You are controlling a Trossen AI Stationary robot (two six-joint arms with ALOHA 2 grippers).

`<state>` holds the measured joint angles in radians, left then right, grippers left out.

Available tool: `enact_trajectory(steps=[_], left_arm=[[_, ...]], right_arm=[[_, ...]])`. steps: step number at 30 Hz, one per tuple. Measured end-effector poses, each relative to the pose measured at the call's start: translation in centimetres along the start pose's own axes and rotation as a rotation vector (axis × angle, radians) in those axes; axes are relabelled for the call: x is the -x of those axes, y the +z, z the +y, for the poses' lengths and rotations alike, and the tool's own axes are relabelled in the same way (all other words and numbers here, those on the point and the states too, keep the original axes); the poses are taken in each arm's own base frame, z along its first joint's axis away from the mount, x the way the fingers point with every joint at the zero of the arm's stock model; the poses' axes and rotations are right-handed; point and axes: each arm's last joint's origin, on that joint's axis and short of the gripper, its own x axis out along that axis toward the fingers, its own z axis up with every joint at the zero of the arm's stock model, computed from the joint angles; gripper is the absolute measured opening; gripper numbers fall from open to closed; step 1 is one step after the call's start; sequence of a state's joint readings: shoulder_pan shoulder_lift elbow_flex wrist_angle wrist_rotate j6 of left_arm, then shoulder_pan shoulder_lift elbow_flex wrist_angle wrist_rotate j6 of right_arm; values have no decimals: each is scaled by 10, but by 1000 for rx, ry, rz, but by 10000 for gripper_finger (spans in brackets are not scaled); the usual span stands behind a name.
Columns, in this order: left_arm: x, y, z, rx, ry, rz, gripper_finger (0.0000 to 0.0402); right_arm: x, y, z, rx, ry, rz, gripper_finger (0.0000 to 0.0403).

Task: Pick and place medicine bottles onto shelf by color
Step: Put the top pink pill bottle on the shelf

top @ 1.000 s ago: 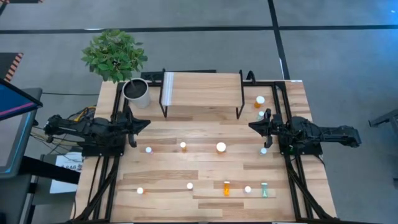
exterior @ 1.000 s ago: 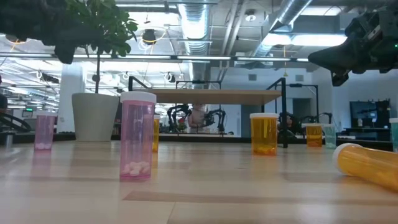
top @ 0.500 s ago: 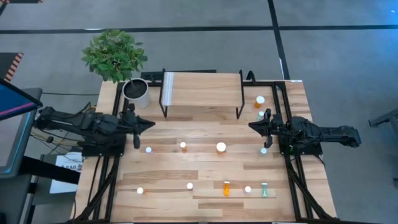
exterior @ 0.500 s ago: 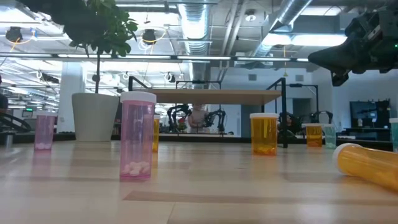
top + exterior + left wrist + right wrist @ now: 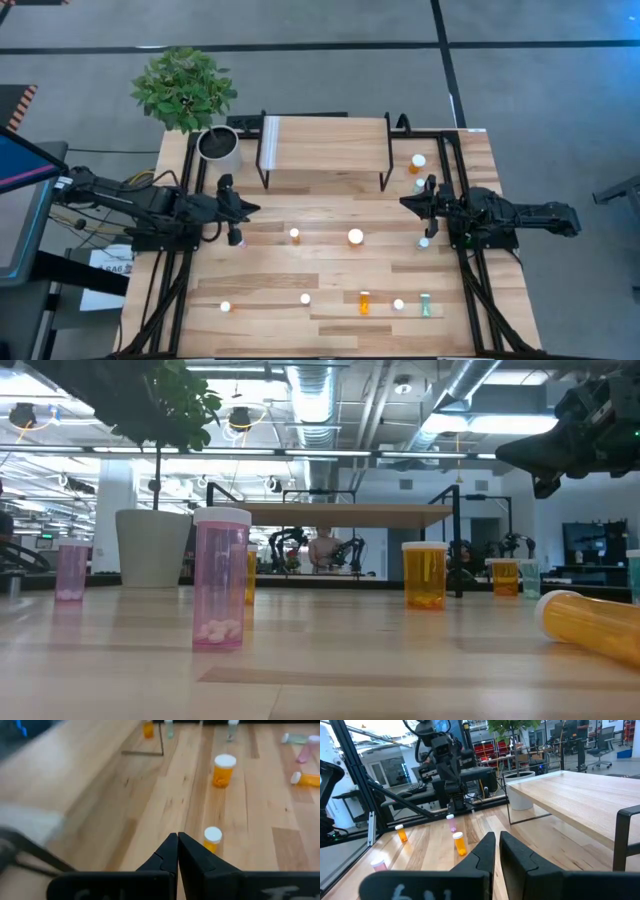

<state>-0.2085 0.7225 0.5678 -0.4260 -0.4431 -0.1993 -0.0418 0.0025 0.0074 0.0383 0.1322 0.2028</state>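
Tabletop (image 5: 330, 215): your light wood planks.
On it: shelf (image 5: 325, 145), plant pot (image 5: 219, 148), scattered medicine bottles (image 5: 355, 237).

No readable text, label, brand or number anywhere: medicine bottles (image 5: 221, 578) show no legible print, and marks on the end effector bodies in wrist views are too blurred.

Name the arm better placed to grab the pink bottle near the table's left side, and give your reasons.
Left. The left gripper, shut, is just above the pink bottle; the right gripper waits across the table.
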Motion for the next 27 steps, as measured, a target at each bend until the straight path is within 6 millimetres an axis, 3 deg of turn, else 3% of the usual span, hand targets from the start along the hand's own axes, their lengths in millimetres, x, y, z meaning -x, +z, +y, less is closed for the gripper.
enact_trajectory(steps=[16,27], left_arm=[[4,-31,-2,235,-155,392,13],[9,-38,-6,162,-145,434,165]], right_arm=[[0,0,0,0,0,0,52],[0,0,0,0,0,0,52]])
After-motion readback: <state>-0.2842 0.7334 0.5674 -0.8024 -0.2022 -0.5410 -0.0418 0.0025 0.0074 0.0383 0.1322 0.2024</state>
